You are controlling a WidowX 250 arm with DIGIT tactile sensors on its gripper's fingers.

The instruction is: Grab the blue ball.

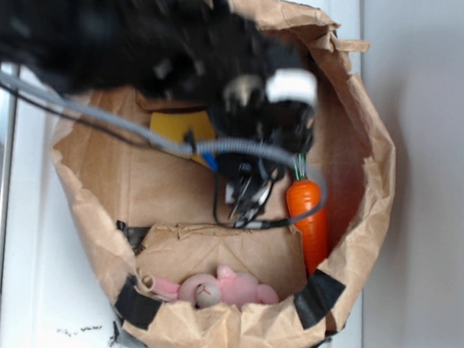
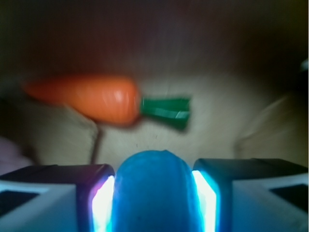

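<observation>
Inside the bag: everything in play sits within its crumpled walls, on a white surface.
Brown paper bag (image 1: 365,162): one, wide open at the top, rim rolled down, patched with black tape on its near edge.
Arm: one, black and blurred, reaching in from the far left with a grey cable trailing over the bag's left side.
Carrot toy (image 1: 310,218): one, orange with green leaves, lying at the right of the bag floor; in the wrist view it lies beyond the pincer, tip to the left, leaves to the right.
Pink plush toy (image 1: 221,288): one, resting against the bag's near wall.
Yellow piece (image 1: 179,126): one, partly hidden under the arm toward the far side.
Gripper (image 2: 153,195): one, its two fingers pressed against either side of the ball, clamped on it.
Blue ball (image 2: 153,191): one, held between the fingers at the near edge of the wrist view; in the exterior view only a sliver of blue shows under the arm.
</observation>
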